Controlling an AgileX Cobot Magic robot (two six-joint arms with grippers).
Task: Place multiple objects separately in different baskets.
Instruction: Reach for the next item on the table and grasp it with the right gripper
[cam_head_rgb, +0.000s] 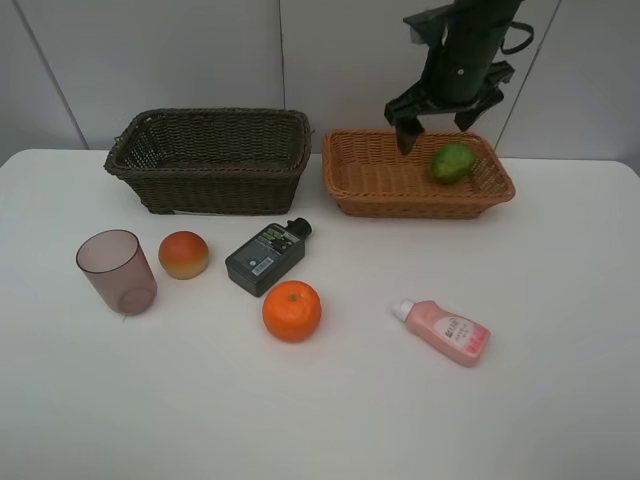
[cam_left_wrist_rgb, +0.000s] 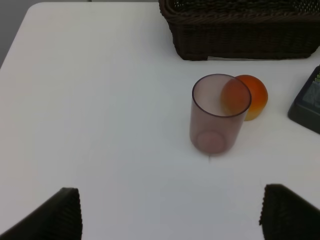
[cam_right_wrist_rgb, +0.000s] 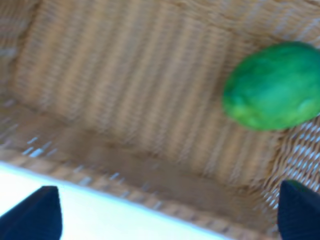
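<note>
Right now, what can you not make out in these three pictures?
Exterior high view: the print on the dark grey labelled bottle and the pink white-capped bottle is too small to read.
Left wrist view: the picture edge cuts off the dark brown woven wicker basket, hiding its inside.
Right wrist view: blur smears the green lime-like fruit and the weave of the light orange-tan wicker basket.

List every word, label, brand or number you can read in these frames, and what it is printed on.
No text is legible.
Dark grey flat bottle with a black cap: dark label with green and white print, too small to read.
Pink plastic bottle with a white cap: darker pink markings on its side, too small to read.
No other lettering shows.
</note>
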